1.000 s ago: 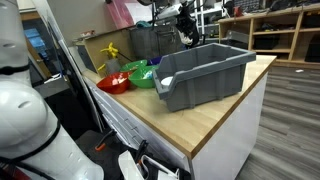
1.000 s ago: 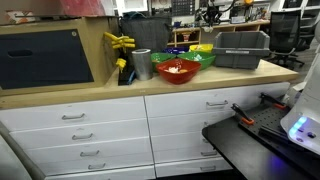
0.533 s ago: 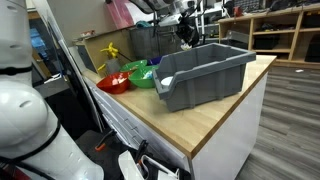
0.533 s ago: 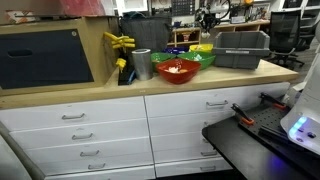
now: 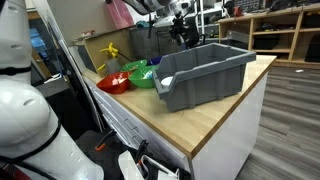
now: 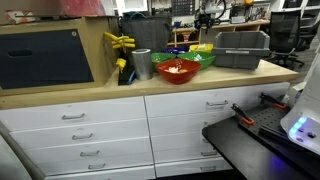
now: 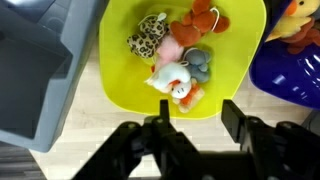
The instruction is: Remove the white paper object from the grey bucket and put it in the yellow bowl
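Observation:
In the wrist view my gripper (image 7: 197, 122) is open and empty, hovering just above the near rim of the yellow bowl (image 7: 120, 95). The bowl holds several small soft toys. A small white piece (image 7: 170, 82) lies among them next to something orange; I cannot tell if it is the white paper object. The grey bucket (image 7: 30, 80) lies to the left of the bowl. In both exterior views the gripper (image 5: 182, 33) (image 6: 207, 20) hangs behind the grey bucket (image 5: 205, 72) (image 6: 243, 50), over the yellow bowl (image 6: 203, 48).
A blue bowl (image 7: 292, 80) with a toy stands right of the yellow one. A red bowl (image 5: 113, 83) and a green bowl (image 5: 143, 76) stand on the wooden counter (image 5: 215, 115). A metal cup (image 6: 141, 64) and a yellow object (image 6: 120, 42) are near the wall.
The gripper has shifted a little away from the grey bucket toward the bowls. It has also opened.

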Robot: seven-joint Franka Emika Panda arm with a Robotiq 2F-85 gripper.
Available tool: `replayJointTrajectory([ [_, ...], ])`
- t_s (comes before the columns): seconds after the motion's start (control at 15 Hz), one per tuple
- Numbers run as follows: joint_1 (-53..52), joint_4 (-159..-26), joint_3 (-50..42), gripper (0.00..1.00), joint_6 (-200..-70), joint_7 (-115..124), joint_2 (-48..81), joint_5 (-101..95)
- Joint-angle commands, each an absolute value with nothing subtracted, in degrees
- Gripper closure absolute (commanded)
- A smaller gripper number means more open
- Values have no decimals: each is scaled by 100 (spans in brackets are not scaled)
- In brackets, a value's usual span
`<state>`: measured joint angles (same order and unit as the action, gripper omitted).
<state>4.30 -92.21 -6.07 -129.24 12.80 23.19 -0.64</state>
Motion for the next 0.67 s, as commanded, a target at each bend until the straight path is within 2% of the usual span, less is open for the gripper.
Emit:
replayJointTrajectory([
  [0.0,440,-9386,-561,10,-13012,1256,2037,113],
  [0.13,416,-9434,-633,0,-12905,1365,1924,7],
  [0.6,485,-9518,-1157,0,-11192,1904,1356,-899],
])
